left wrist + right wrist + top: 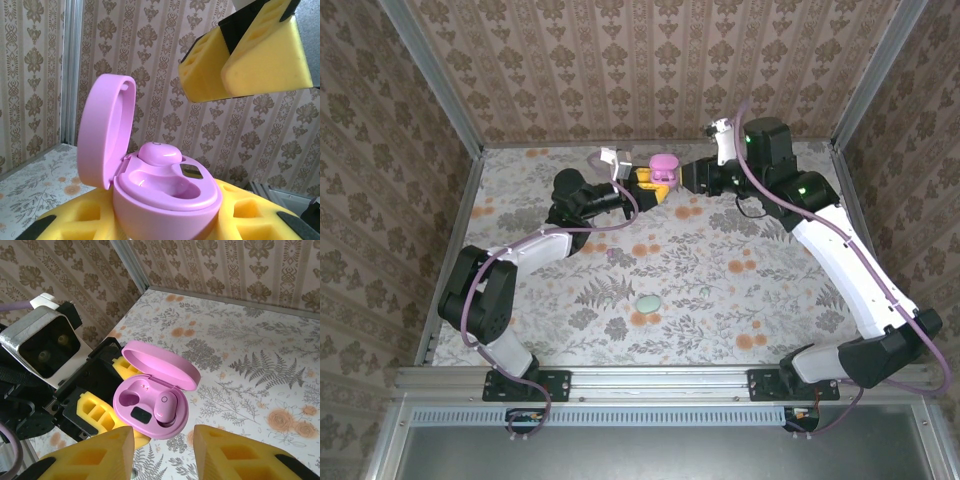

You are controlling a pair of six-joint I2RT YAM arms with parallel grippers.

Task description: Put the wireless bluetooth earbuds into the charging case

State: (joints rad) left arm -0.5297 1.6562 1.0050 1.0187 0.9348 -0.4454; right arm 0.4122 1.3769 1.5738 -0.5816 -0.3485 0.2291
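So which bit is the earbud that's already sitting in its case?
Look to the far end of the flowery table, where the left arm's yellow fingers hold an open pink case. Inside sits the pink earbud, a smooth raised dome; the socket beside it is an empty hollow.

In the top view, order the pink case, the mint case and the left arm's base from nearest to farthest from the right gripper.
1. pink case, right beside the right gripper.
2. mint case, mid-table.
3. left arm's base, near-left edge.
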